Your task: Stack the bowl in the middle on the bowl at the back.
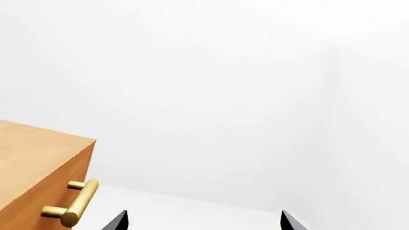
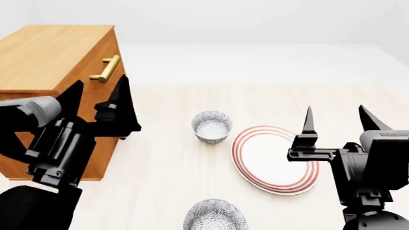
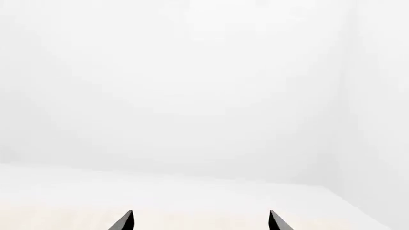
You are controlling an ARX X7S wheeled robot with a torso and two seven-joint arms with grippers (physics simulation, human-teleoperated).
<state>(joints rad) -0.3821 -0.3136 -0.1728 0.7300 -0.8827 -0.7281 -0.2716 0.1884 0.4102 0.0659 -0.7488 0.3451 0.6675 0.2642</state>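
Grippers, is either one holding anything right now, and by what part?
Nothing is held. The left gripper and right gripper are both open and empty, raised above the table.

Two speckled bowls (image 2: 211, 126) (image 2: 215, 218), one red-ringed plate (image 2: 275, 160), one wooden cabinet (image 2: 45, 57).

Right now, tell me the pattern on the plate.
White plate with concentric red rings round its rim; the head view shows it best.

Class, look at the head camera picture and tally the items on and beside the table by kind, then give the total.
Speckled bowls: 2 in view
Red-ringed plate: 1
Wooden cabinet: 1
Total: 4
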